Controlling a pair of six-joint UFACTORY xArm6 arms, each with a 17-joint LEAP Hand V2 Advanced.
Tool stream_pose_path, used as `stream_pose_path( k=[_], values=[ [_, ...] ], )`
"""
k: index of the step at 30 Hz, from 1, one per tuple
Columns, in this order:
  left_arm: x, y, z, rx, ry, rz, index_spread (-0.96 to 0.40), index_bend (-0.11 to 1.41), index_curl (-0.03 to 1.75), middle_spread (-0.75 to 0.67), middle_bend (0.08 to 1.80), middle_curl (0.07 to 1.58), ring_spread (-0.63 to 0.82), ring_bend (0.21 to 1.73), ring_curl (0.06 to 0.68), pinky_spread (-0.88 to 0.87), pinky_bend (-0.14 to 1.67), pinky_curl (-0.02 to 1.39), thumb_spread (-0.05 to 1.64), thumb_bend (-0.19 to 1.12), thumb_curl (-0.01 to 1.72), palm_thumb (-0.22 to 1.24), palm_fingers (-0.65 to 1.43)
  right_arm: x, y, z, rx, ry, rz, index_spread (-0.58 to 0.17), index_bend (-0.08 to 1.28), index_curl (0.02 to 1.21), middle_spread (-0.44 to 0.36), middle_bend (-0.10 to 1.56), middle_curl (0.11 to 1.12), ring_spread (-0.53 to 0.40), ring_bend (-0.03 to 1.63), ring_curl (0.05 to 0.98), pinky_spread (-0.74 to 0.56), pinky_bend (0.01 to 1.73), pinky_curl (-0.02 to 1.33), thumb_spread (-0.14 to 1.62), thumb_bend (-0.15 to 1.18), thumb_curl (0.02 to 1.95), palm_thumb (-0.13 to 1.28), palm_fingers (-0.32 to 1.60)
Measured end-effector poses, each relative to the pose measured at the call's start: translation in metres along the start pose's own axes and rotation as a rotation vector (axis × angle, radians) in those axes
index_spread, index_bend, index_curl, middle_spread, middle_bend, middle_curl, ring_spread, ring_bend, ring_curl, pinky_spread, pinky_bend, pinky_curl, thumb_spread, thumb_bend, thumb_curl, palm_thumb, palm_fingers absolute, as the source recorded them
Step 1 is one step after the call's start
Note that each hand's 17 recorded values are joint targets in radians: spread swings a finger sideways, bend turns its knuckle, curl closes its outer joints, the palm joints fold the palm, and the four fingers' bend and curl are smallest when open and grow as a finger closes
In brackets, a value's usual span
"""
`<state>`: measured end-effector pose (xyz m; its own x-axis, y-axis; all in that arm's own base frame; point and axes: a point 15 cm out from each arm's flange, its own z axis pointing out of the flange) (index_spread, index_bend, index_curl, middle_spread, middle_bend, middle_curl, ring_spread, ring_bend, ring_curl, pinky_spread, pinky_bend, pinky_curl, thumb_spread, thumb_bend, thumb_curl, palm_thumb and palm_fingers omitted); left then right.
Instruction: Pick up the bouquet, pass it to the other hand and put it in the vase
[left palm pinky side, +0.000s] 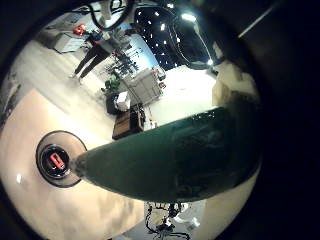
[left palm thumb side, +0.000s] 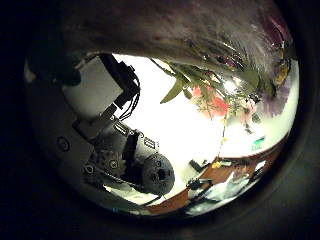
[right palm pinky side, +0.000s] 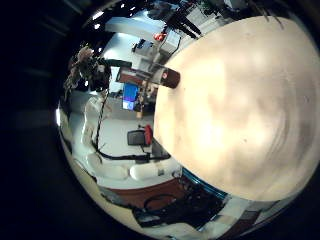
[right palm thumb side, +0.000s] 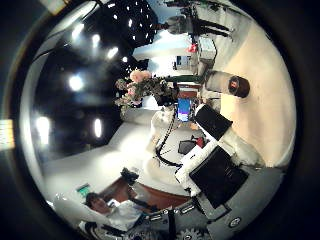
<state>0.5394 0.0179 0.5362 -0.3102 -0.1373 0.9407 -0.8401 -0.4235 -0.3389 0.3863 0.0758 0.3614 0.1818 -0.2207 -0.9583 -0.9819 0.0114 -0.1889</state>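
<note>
Your left hand (left palm thumb side: 118, 152) is closed around the bouquet (left palm pinky side: 185, 150). The wrapped stem end fills much of its little finger side palm view, so the wrap lies right against that palm. In the thumb side view the blooms and leaves (left palm thumb side: 225, 88) fan out past the hand's own fingers (left palm thumb side: 150, 172), which curl in beside the wrap.

From your right hand's thumb side view you can see the bouquet held up in the air at the end of the left arm (right palm thumb side: 160, 128), well clear of the table (right palm thumb side: 262, 110), flowers uppermost. It is well apart from the right hand.

The vase (left palm pinky side: 58, 160) stands upright on the table, nothing in its mouth. It sits beside and below the tip of the wrap as the left palm sees it, not touching it. Your right hand's views show the same vase (right palm thumb side: 238, 86) across the table, far from that hand.

Your right hand (right palm thumb side: 222, 172) holds nothing. What shows of its fingers looks relaxed rather than curled, with the bare tabletop (right palm pinky side: 250, 110) spread wide under its palm.
</note>
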Motion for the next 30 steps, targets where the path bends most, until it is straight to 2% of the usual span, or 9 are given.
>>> stream_pose_path(
  k=[20,23,25,26,27,28,29,30],
  values=[
    [-0.041,-0.004,-0.002,-0.004,-0.053,-0.018,-0.70,0.59,1.36,-0.63,1.06,1.24,-0.38,1.69,0.587,-0.57,1.35,1.07,1.15,-0.01,0.89,1.04,0.86,0.003,0.000,0.001,-0.003,-0.007,-0.006,-0.327,0.18,0.36,0.013,0.19,0.35,0.087,0.44,0.213,0.44,0.37,0.27,1.06,-0.02,0.53,0.85,0.37],
    [-0.046,-0.005,-0.002,-0.003,-0.053,-0.013,-0.69,0.57,1.36,-0.63,1.04,1.23,-0.38,1.68,0.582,-0.57,1.34,1.05,1.12,-0.04,0.86,0.97,0.86,0.002,0.001,0.001,-0.005,-0.006,-0.005,-0.325,0.19,0.37,0.013,0.19,0.35,0.087,0.44,0.213,0.44,0.37,0.26,1.06,-0.02,0.53,0.85,0.37],
    [-0.051,-0.005,-0.003,-0.003,-0.052,-0.004,-0.69,0.49,1.34,-0.62,1.03,1.20,-0.38,1.63,0.556,-0.58,1.30,1.00,1.07,-0.07,0.81,0.87,0.87,0.002,0.001,0.001,-0.005,-0.006,-0.005,-0.320,0.19,0.37,0.013,0.19,0.35,0.087,0.43,0.213,0.44,0.37,0.26,1.05,-0.02,0.53,0.86,0.38],
    [-0.054,-0.005,-0.004,-0.006,-0.052,0.002,-0.67,0.40,1.31,-0.61,1.02,1.16,-0.40,1.53,0.530,-0.59,1.25,0.96,1.05,-0.09,0.78,0.79,0.75,0.002,0.001,0.001,-0.005,-0.007,-0.005,-0.319,0.19,0.37,0.013,0.19,0.35,0.087,0.43,0.213,0.44,0.37,0.26,1.05,-0.02,0.53,0.86,0.38],
    [-0.056,-0.003,-0.003,-0.014,-0.048,0.003,-0.64,0.31,1.28,-0.59,0.96,1.13,-0.39,1.41,0.520,-0.57,1.14,0.95,1.02,-0.10,0.75,0.71,0.37,0.002,0.001,0.001,-0.006,-0.007,-0.005,-0.318,0.19,0.37,0.013,0.19,0.35,0.087,0.43,0.213,0.44,0.37,0.26,1.05,-0.02,0.53,0.86,0.38],
    [-0.057,0.000,-0.003,-0.027,-0.046,0.001,-0.59,0.31,1.25,-0.50,0.80,1.10,-0.28,1.34,0.544,-0.45,0.93,0.96,1.00,-0.10,0.72,0.65,-0.06,0.002,0.001,0.000,-0.005,-0.007,-0.005,-0.320,0.19,0.37,0.013,0.19,0.35,0.087,0.43,0.212,0.44,0.36,0.26,1.05,-0.02,0.53,0.86,0.38],
    [-0.060,0.003,-0.004,-0.038,-0.052,-0.004,-0.51,0.24,1.19,-0.37,0.63,1.05,-0.09,1.25,0.491,-0.27,0.77,0.92,0.99,-0.11,0.68,0.55,-0.34,0.002,0.001,0.001,-0.007,-0.008,-0.006,-0.319,0.19,0.37,0.013,0.19,0.35,0.087,0.43,0.212,0.44,0.36,0.25,1.05,-0.02,0.53,0.86,0.39],
    [-0.066,0.005,-0.005,-0.049,-0.067,-0.010,-0.48,0.18,1.16,-0.30,0.56,1.03,-0.02,1.19,0.451,-0.19,0.70,0.88,0.98,-0.12,0.66,0.49,-0.44,0.001,0.001,0.001,-0.007,-0.008,-0.007,-0.318,0.19,0.37,0.013,0.19,0.35,0.087,0.43,0.212,0.44,0.36,0.25,1.05,-0.02,0.53,0.86,0.39]
  ],
)
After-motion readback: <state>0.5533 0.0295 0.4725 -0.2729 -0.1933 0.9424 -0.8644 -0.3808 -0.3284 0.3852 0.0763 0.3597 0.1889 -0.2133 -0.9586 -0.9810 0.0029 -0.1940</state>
